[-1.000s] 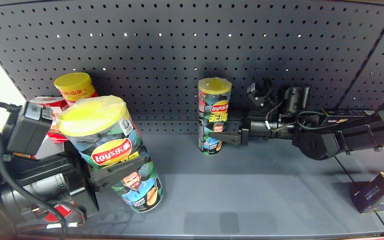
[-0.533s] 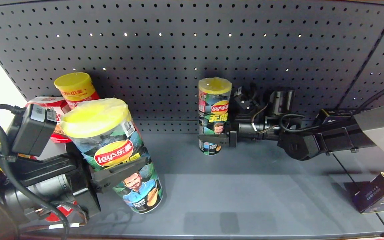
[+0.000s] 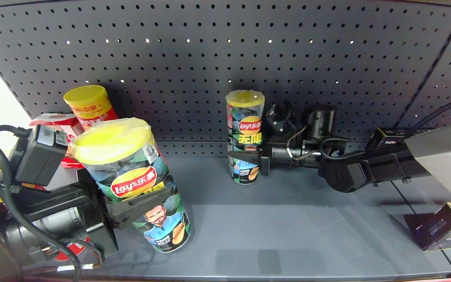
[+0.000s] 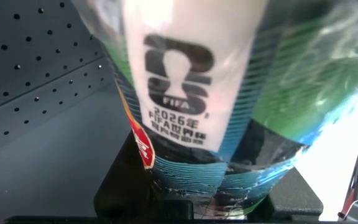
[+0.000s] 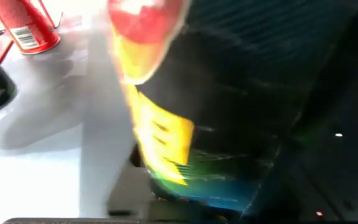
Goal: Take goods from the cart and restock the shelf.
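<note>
The near chip canister [image 3: 139, 180], a tall tube with a yellow lid under clear film and a green and blue printed wrap, is at the front left of the shelf [image 3: 288, 235], tilted so that its lid leans toward the left and its base points toward the shelf's front edge; whether the base rests on the shelf floor cannot be told. The left gripper [image 3: 147, 196] holds it about mid-height, its dark fingers [image 3: 131, 207] closed against the tube's sides, one crossing the front of the wrap and the other behind it. In the left wrist view the same canister [image 4: 185, 93] rises close in front of the camera from between the finger bases. The far chip canister [image 3: 245, 133], of the same design, is upright at the middle of the shelf's back, just in front of the pegboard back panel [image 3: 210, 47], its base at or just above the shelf floor. The right gripper [image 3: 245, 156] comes in from the right and clasps it low on the body, with one of its fingers [image 3: 249, 158] lying across the front of the wrap; in the right wrist view the canister [image 5: 229, 106] shows as a dark, blurred tube close to the lens. The two canisters are well apart. Behind the near one, at the back left, a red canister [image 3: 90, 103] with a yellow lid is beside a red and white box [image 3: 55, 119]. Near the shelf's right front, a dark box [image 3: 444, 227] lies by itself.
</note>
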Available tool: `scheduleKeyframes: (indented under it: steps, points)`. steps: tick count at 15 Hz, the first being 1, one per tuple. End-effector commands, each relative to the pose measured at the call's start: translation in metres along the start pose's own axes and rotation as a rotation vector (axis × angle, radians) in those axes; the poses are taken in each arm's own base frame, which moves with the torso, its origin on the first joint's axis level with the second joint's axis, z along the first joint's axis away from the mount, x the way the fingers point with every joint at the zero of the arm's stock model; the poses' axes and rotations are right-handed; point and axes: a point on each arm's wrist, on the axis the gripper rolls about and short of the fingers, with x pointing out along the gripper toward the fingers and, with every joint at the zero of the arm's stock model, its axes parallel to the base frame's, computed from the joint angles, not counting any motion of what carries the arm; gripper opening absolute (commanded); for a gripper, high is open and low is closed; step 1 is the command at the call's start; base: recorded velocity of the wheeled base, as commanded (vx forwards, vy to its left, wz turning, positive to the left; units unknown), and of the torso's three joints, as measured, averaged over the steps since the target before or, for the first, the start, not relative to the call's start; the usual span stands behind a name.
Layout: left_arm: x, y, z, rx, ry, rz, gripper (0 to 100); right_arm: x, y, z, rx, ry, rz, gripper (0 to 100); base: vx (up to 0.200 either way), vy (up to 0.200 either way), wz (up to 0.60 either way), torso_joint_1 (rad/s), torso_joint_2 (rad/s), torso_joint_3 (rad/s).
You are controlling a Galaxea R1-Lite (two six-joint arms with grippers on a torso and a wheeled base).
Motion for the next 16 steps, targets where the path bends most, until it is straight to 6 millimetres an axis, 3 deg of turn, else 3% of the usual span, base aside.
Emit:
scheduleKeyframes:
  steps: [1,5,6,7,16]
  points:
    - [0.000,-0.001,0.000,0.000,0.000,-0.001,0,-0.004,0.009,0.016,-0.017,-0.019,0.005,0,0.000,0.000,0.00,0.000,0.00,0.000]
    - [-0.002,-0.001,0.000,0.002,-0.002,-0.001,0,-0.019,0.044,0.052,0.012,-0.053,-0.094,0,0.000,0.000,0.00,0.000,0.00,0.000]
    - [-0.002,-0.002,0.000,0.002,-0.002,-0.001,0,-0.021,0.048,0.054,0.007,-0.065,-0.098,0,0.000,0.000,0.00,0.000,0.00,0.000]
    - [-0.003,-0.002,-0.004,-0.005,0.009,-0.001,0,-0.024,0.067,0.056,0.010,-0.097,-0.137,0,0.000,0.000,0.00,0.000,0.00,0.000]
    - [-0.003,-0.002,-0.006,-0.009,0.019,0.027,0,-0.060,0.163,0.018,0.059,-0.068,-0.294,0,0.000,0.000,0.00,0.000,0.00,0.000]
